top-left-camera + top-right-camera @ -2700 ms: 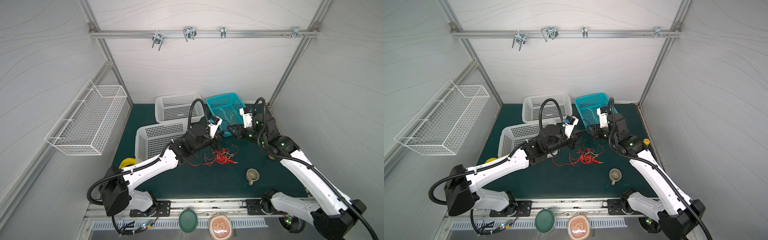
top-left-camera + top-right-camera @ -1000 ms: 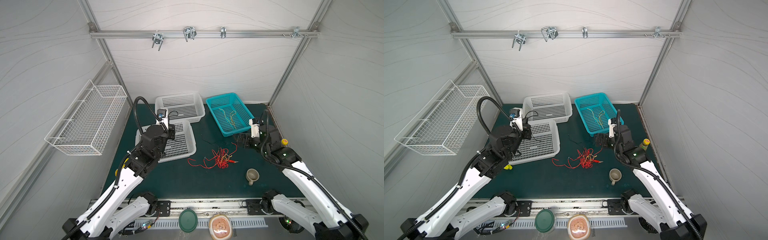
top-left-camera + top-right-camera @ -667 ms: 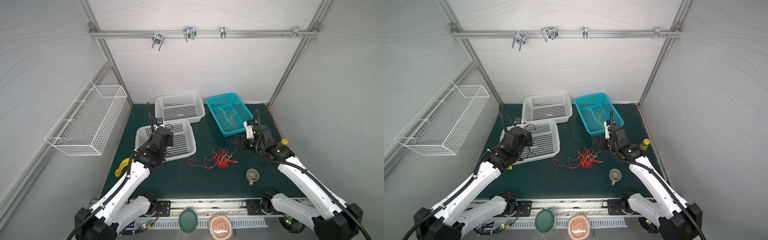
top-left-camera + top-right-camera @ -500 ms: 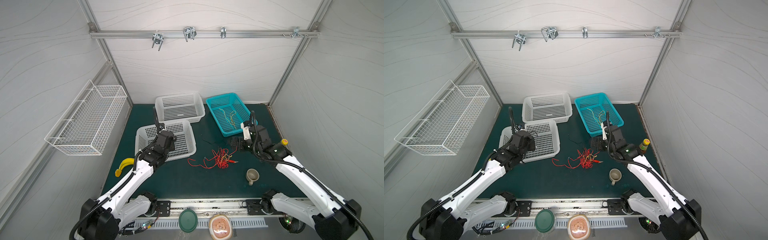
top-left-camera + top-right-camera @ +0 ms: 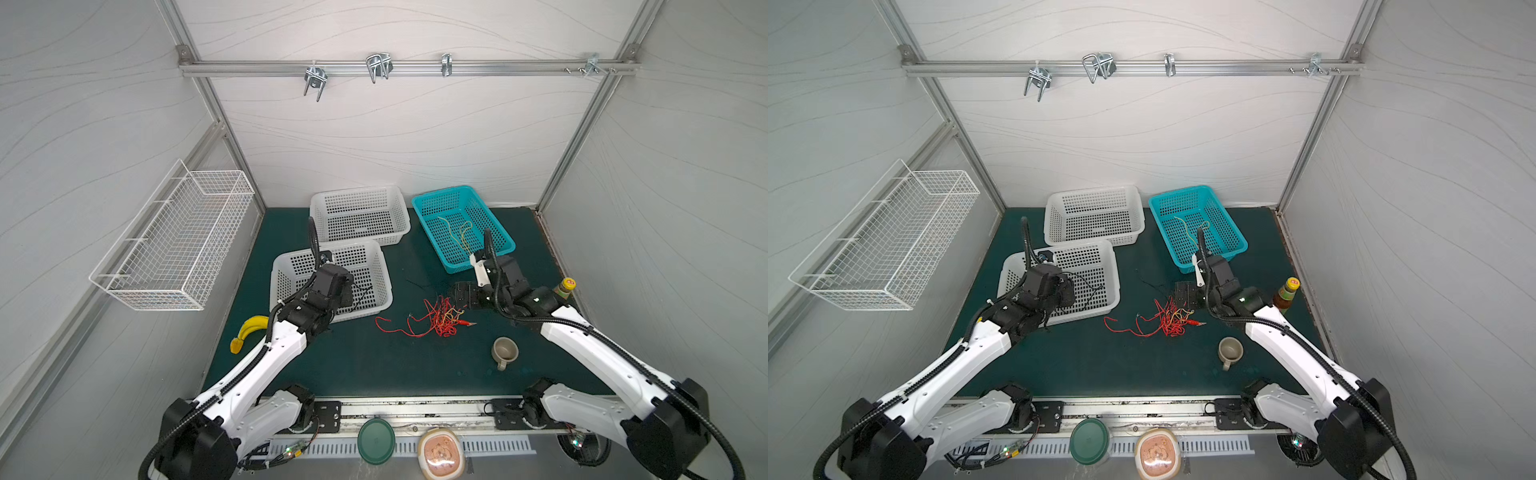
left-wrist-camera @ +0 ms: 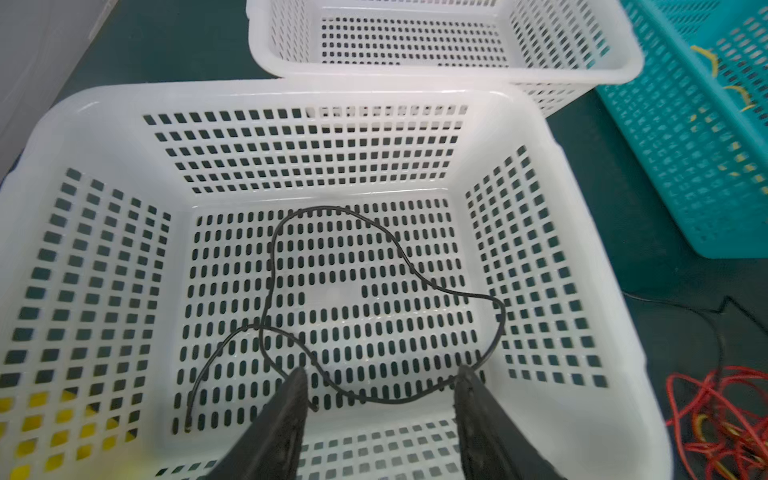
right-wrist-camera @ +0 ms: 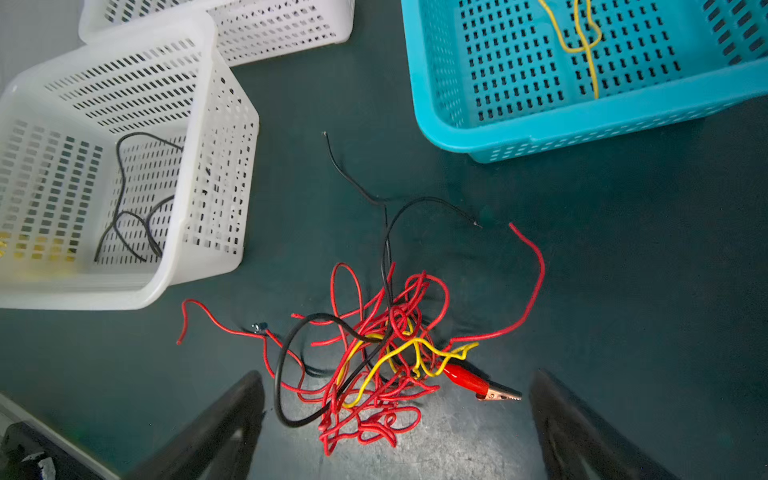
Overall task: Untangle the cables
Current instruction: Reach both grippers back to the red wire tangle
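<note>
1 black cable [image 6: 272,266], perhaps loose, below left end effector [image 6: 381,370]

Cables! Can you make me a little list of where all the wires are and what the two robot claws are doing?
tangle: red, yellow and black cables heaped on the green mat
black cable: loose on the floor of the nearer white basket
yellow cable: inside the teal basket
left gripper: open above the black cable, holding nothing
right gripper: open over the tangle, not gripping it
</note>
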Controlling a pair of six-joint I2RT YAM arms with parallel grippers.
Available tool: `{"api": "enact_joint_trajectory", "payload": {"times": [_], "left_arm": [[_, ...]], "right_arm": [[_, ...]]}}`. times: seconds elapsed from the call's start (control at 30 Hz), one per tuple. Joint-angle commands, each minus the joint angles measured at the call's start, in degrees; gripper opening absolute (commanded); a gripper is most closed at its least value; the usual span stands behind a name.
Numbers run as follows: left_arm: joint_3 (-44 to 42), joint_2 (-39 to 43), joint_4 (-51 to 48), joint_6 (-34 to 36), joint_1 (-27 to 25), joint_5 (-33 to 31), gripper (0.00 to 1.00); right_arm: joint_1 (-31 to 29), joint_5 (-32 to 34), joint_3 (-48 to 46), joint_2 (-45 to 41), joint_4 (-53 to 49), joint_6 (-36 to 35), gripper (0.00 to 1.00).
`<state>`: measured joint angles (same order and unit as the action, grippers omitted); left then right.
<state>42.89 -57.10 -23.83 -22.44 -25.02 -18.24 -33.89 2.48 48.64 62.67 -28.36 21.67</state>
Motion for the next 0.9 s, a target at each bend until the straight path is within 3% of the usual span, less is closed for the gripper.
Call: {"api": "enact_joint_trajectory", "payload": {"times": [0.0,0.13,0.43,0.87], "left_arm": [[3.94,3.21,0.83,1.33,0.09,6.06,0.61],[4.52,6.30,2.87,2.07,-1.49,13.05,0.59],[1.93,6.39,10.69,4.80,-11.67,16.38,0.57],[-1.22,-2.27,20.99,2.94,-13.84,19.95,0.56]], "right_arm": [[-1.05,-1.50,-0.05,1.44,2.02,0.62,0.99],[-2.30,-2.21,0.66,3.64,1.88,-0.38,0.99],[-4.62,-2.64,0.66,6.14,0.82,0.78,0.90],[-9.52,-3.22,0.69,6.87,5.53,8.02,0.74]]}}
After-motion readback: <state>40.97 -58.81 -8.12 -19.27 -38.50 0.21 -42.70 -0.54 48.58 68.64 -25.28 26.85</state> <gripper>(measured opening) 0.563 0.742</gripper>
